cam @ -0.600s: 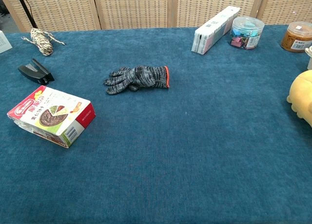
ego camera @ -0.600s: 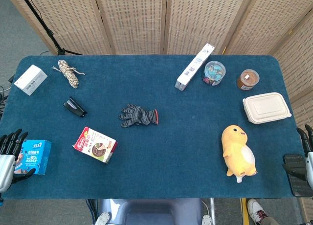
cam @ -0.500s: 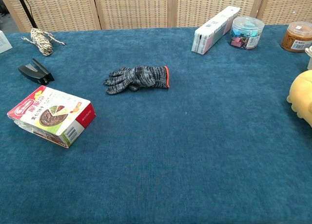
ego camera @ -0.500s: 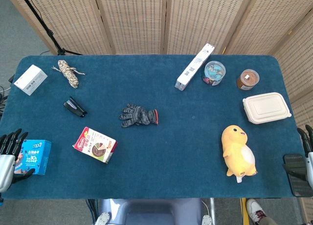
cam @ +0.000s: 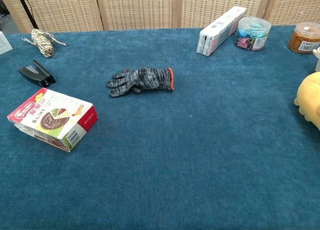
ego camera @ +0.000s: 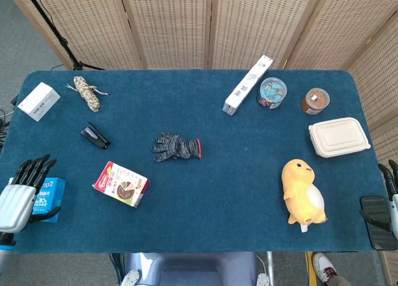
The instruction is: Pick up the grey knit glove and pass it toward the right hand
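The grey knit glove (ego camera: 176,147) with an orange cuff lies flat on the blue table, left of centre; it shows in the chest view too (cam: 140,80), cuff pointing right. My left hand (ego camera: 22,193) hovers at the table's front left corner, fingers spread and empty, partly over a blue box (ego camera: 48,199), far from the glove. Only the edge of my right hand (ego camera: 391,193) shows at the far right border, fingers extended and holding nothing. Neither hand appears in the chest view.
A red-and-white food box (ego camera: 120,184) and a black stapler (ego camera: 94,136) lie between my left hand and the glove. A yellow plush (ego camera: 303,191), a takeaway container (ego camera: 338,137), two jars and a long white box (ego camera: 247,84) occupy the right half.
My left hand has moved right and up onto the table's corner, now covering part of the blue box. The glove and right hand are unchanged.
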Controlling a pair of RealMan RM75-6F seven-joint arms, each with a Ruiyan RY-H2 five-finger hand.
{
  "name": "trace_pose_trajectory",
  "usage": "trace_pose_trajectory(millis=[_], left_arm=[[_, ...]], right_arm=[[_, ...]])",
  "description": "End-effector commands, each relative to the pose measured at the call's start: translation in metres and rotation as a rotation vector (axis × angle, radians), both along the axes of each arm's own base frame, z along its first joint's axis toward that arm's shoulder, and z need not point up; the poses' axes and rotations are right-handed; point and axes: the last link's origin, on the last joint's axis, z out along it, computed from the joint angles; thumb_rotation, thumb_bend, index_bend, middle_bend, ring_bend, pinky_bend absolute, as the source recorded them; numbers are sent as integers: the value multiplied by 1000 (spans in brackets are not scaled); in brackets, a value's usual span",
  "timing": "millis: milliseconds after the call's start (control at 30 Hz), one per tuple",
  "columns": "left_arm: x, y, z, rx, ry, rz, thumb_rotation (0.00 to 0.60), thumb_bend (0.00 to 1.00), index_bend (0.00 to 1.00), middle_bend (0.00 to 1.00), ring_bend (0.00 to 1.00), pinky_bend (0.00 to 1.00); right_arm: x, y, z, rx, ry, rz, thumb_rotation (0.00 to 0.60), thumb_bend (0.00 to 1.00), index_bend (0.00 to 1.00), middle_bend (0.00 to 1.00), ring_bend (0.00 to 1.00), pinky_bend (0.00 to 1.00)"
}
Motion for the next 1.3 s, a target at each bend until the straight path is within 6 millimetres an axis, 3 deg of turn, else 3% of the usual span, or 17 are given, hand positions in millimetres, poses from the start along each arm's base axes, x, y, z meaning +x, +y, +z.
trace_pose_trajectory(millis=[33,300,633,833,1100,1300], left_arm=[[35,47,-5,-72,14,-82,600,18,0,0,0,0],[82,128,-65,-246,98,-127,600,18,0,0,0,0],[130,206,-145,-362,105,-94,600,25,0,0,0,0],[161,225,-178,-428,105,-78,600,25,0,0,0,0],[185,231,-209,-468,127,-65,600,28,0,0,0,0],[196,234,-227,-459,152,-41,600,217,0,0,0,0]], right_arm=[[0,0,0,1,-1,-4,600,0,0,0,0,0],[-7,-3,0,17,-5,-38,600,0,0,0,0,0],[-18,-12,1,12,16,-91,600,0,0,0,0,0],[-26,-15,-1,18,22,-123,600,0,0,0,0,0],[-31,-16,4,0,14,-139,600,0,0,0,0,0],[-35,-18,9,-21,3,-117,600,0,0,0,0,0]])
